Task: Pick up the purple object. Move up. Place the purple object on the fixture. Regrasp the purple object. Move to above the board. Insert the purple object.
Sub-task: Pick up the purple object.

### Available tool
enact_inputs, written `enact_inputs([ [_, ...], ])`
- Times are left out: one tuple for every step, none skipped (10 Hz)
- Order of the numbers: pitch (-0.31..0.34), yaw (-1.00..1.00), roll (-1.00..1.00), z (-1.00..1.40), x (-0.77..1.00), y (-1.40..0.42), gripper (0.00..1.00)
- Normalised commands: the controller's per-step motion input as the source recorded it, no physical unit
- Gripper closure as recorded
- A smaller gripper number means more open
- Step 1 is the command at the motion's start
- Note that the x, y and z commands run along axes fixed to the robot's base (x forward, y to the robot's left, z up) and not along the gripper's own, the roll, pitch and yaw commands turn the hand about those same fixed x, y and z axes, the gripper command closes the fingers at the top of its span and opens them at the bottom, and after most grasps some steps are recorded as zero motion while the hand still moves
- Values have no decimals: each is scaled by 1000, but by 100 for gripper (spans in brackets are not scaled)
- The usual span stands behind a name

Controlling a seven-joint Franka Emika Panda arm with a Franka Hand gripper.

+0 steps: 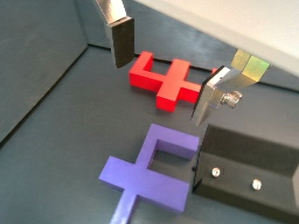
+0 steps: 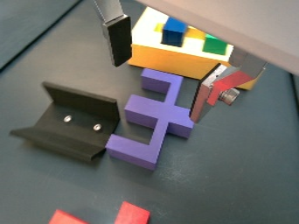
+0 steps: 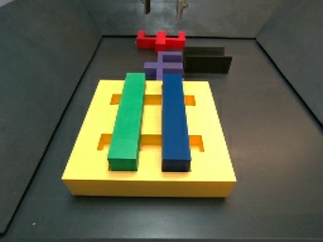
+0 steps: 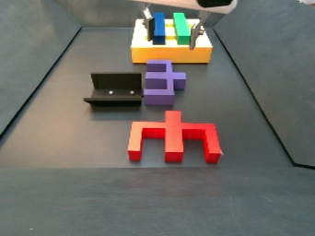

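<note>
The purple object [image 2: 152, 118] lies flat on the dark floor between the fixture and the board; it also shows in a wrist view [image 1: 146, 175] and in both side views [image 3: 165, 66] [image 4: 160, 81]. The black fixture [image 2: 65, 122] stands right beside it, as both side views [image 3: 209, 61] [image 4: 113, 89] show. The yellow board [image 3: 151, 175] [image 4: 172, 55] carries two bars. My gripper [image 2: 159, 87] [image 1: 163, 87] hangs well above the floor, open and empty, over the purple and red pieces. Only its fingertips show in one of the side views [image 3: 165, 9] [image 4: 172, 26].
A red notched block [image 1: 163, 77] [image 4: 175, 138] lies on the floor beyond the purple object, away from the board. A green bar [image 3: 128, 118] and a blue bar [image 3: 175, 118] sit in the board's slots. Raised walls edge the floor.
</note>
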Motion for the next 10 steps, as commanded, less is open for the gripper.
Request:
enact_inputs([
  [-47, -754, -207, -120, -20, -80, 0],
  [-66, -746, -237, -83, -43, -31, 0],
  [0, -734, -227, 0, -3, 0, 0],
  [0, -734, -177, 0, -11, 0, 0],
  [31, -766, -166, 0, -9, 0, 0],
  [40, -786, -160, -17, 0, -40, 0],
  [56, -789, -150, -20, 0, -60, 0],
  [83, -789, -133, -11, 0, -49, 0],
  [99, -786, -123, -11, 3, -54, 0],
  [99, -803, -103, -20, 0, -83, 0],
])
